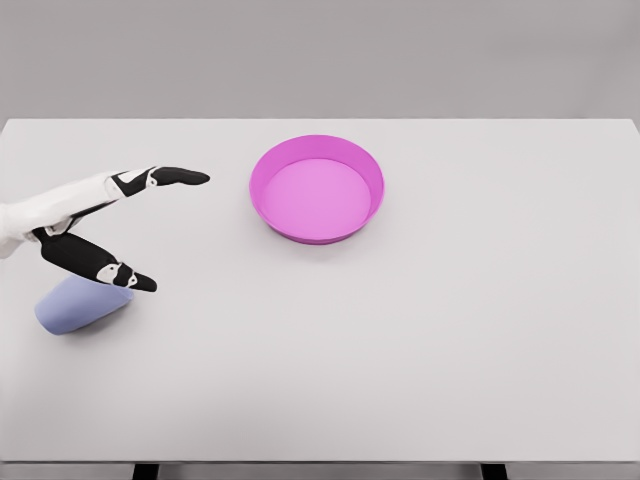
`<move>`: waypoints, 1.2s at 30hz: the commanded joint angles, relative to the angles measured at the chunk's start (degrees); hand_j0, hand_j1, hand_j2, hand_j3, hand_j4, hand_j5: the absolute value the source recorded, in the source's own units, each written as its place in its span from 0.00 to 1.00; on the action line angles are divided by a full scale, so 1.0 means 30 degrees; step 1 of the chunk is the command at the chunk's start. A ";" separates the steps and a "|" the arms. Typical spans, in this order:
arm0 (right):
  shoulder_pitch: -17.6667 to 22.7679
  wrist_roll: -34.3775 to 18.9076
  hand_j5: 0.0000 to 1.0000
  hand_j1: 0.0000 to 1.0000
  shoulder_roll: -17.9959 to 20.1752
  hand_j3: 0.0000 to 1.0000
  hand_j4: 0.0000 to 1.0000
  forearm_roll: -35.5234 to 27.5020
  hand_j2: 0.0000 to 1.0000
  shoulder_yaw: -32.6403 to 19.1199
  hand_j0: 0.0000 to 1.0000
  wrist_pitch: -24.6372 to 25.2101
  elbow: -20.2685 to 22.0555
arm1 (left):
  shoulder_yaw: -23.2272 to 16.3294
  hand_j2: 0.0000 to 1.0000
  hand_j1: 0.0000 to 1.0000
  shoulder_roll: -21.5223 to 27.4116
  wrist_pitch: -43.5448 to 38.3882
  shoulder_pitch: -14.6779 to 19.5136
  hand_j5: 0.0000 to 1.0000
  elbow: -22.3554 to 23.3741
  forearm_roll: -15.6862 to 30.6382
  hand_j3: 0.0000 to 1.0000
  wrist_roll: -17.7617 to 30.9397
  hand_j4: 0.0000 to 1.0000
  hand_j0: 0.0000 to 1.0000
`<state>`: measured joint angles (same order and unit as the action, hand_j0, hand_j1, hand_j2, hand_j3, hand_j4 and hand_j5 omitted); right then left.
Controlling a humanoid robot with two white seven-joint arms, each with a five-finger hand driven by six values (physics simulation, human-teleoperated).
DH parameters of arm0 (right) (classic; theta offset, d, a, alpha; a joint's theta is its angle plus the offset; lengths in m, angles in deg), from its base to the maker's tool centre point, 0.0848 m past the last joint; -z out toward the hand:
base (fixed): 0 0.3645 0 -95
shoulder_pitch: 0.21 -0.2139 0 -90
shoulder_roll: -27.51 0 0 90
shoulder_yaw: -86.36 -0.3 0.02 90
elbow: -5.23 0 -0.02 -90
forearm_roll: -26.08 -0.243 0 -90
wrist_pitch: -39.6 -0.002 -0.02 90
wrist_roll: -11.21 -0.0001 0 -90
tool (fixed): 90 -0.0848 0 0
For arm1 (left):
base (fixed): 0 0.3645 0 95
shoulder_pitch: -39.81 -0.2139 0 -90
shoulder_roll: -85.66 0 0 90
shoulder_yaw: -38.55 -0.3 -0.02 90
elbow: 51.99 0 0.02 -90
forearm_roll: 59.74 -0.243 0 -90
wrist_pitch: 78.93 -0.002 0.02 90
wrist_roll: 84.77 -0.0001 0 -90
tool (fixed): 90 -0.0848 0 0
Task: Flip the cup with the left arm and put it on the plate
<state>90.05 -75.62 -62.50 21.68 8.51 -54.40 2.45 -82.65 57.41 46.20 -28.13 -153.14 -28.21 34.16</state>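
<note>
The blue cup (pixel 78 305) lies on its side near the table (pixel 450 350) edge — the left hand (pixel 100 225) hovers over it, fingers spread, gripping nothing. Pink plate (pixel 317 190) sits well apart, waiting.

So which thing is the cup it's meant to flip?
Start at the white table and go to its near left corner, below the left hand. The cup is the small pale blue shape there, unlike the big pink plate farther back.

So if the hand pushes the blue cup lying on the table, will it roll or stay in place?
The cup seems to lie on its rounded side, so it would probably roll. It looks smooth, perhaps slippery for the left hand, whose fingers are spread above it.
</note>
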 commanded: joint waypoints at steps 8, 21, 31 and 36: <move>0.0263 -0.0002 1.00 1.00 0.0004 1.00 1.00 -0.0056 1.00 -0.0154 1.00 0.0013 -0.0098 | -0.0117 1.00 1.00 0.1184 -0.0040 -0.1260 1.00 -0.0005 0.2174 1.00 -0.0006 1.00 1.00; 0.0263 -0.0002 1.00 1.00 0.0004 1.00 1.00 -0.0056 1.00 -0.0184 1.00 0.0013 -0.0098 | 0.0205 1.00 1.00 0.2386 -0.3149 -0.3047 1.00 -0.0005 0.3231 1.00 -0.0211 1.00 1.00; 0.0263 -0.0002 1.00 1.00 0.0004 1.00 1.00 -0.0056 1.00 -0.0184 1.00 0.0013 -0.0098 | 0.2868 1.00 1.00 0.2532 -0.5847 -0.4919 1.00 -0.0005 0.3055 1.00 -0.0211 1.00 1.00; 0.0263 -0.0002 1.00 1.00 0.0004 1.00 1.00 -0.0056 1.00 -0.0184 1.00 0.0013 -0.0127 | 0.4834 1.00 1.00 0.2444 -0.5818 -0.6240 1.00 -0.0005 0.2791 1.00 0.0082 1.00 1.00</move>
<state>90.84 -75.62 -62.50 21.52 7.96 -54.35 2.14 -70.25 64.72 28.88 -46.94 -153.17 -20.16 33.99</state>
